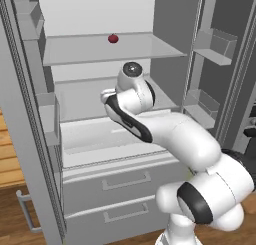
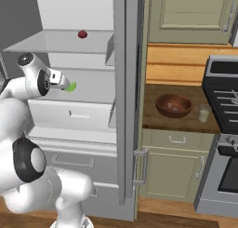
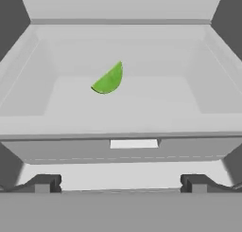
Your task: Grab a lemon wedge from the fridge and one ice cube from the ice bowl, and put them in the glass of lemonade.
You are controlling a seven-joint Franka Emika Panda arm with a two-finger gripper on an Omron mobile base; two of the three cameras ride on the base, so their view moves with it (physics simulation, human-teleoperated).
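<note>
One lemon wedge (image 3: 109, 79) lies on the fridge (image 1: 170, 19) shelf; my gripper (image 3: 121, 182) hangs released just short of it, lined up so its fingers can straddle it

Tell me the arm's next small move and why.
Probably ease the hand forward and slightly left toward the lemon wedge. The wedge lies loose on the fridge shelf ahead, left of centre between the wide-open fingers, which are short of it and hold nothing.
</note>
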